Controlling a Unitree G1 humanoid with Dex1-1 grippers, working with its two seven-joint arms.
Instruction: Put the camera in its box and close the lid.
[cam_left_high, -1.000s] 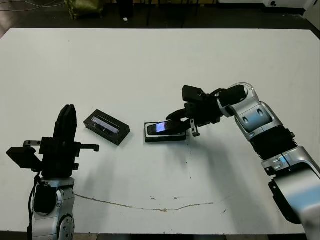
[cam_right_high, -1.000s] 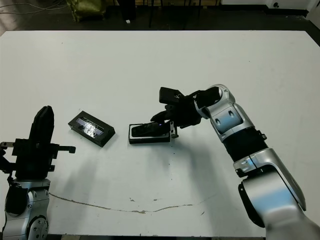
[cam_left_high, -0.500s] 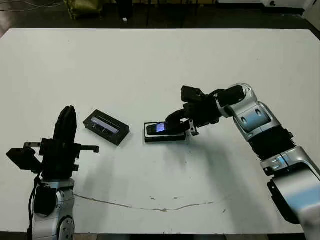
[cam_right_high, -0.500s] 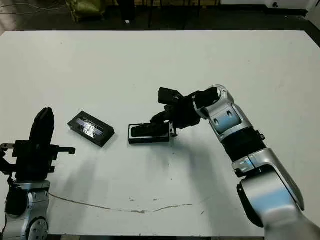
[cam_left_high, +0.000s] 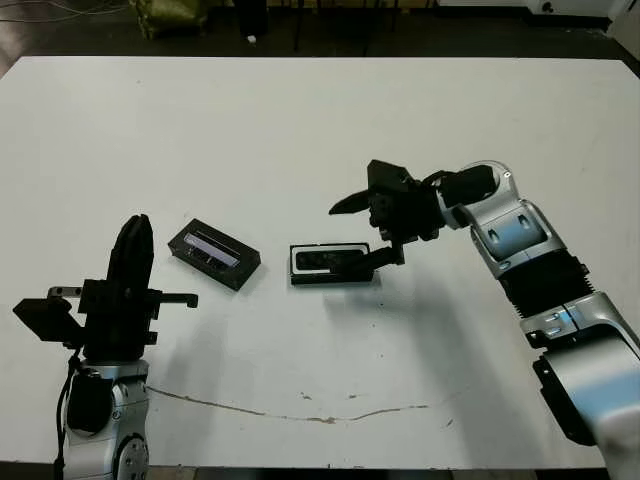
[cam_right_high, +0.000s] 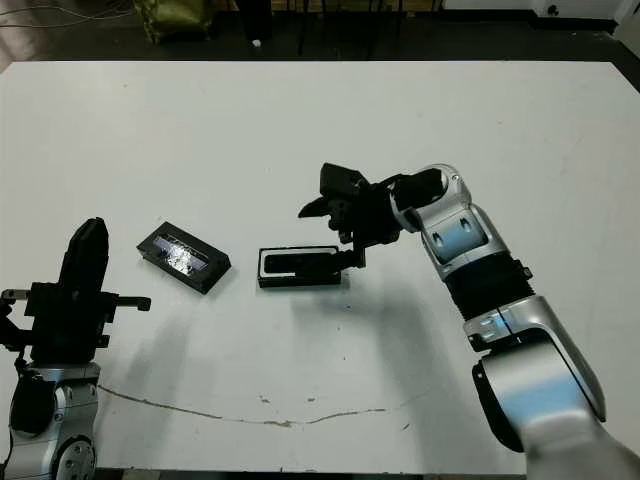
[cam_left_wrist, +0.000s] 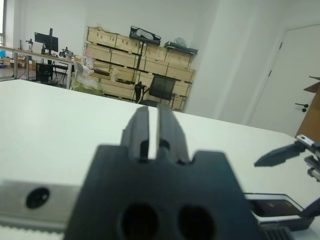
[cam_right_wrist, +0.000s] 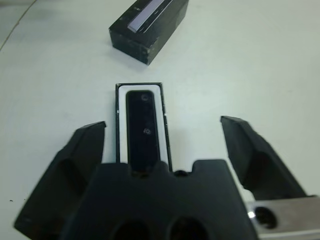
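Near the middle of the white table (cam_left_high: 320, 140), the camera (cam_right_wrist: 145, 131) lies flat inside the box (cam_left_high: 331, 264), seated in its white lining. Over it, the right gripper (cam_left_high: 365, 232) has its fingers spread wide apart, holding nothing. Just beside the box sits the lid (cam_left_high: 214, 253), which looks light, rigid and glossy, so probably slippery; pinching it across its short sides seems safest. At the table's edge, the left gripper (cam_left_wrist: 154, 131) points upward, fingers together.
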